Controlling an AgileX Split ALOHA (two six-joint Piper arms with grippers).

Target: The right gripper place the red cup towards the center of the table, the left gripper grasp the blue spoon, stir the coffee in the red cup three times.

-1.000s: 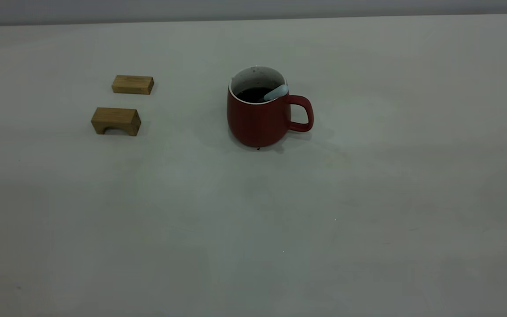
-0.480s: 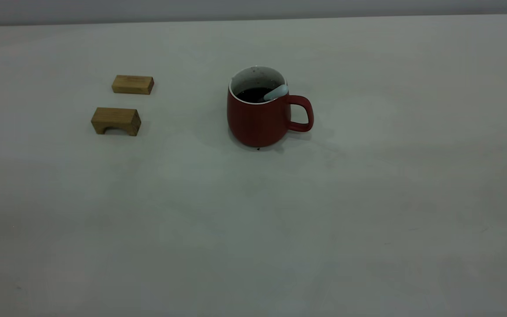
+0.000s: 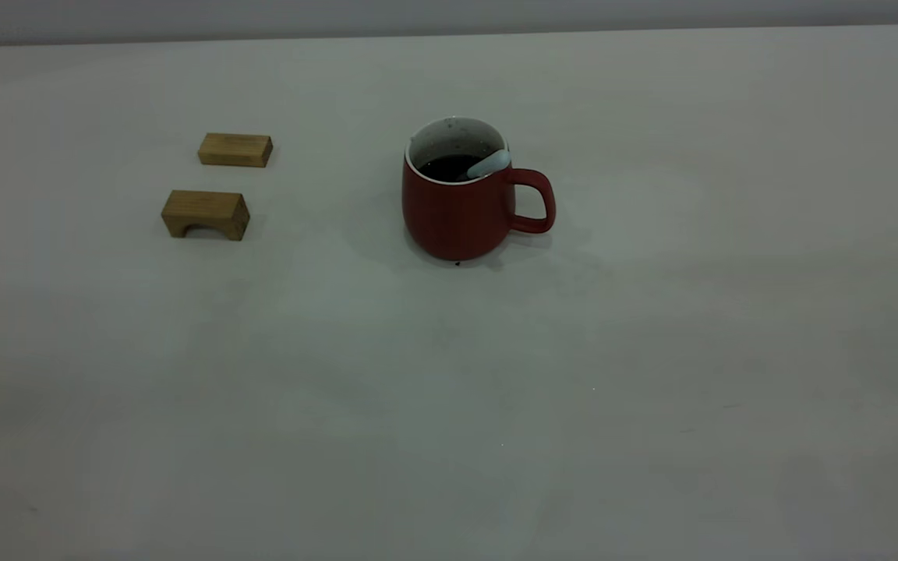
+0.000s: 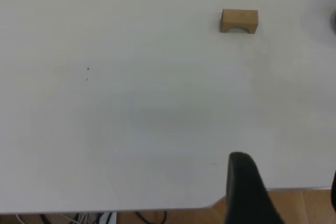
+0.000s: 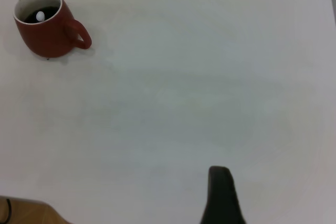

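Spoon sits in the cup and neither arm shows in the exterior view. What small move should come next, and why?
Probably none beyond keeping both arms pulled back. The cup stands mid-table with coffee in it, and the spoon leans on the rim by the handle with nothing holding it. Only a dark finger of the left gripper and of the right gripper shows, near the table edge.

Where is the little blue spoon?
In the exterior view, the blue spoon stands in the red cup near the table's middle, its handle leaning on the rim by the cup's handle.

Off-white table (image 3: 652, 351); on it the red cup (image 3: 457, 214) and, well apart, two wooden blocks (image 3: 206, 213).
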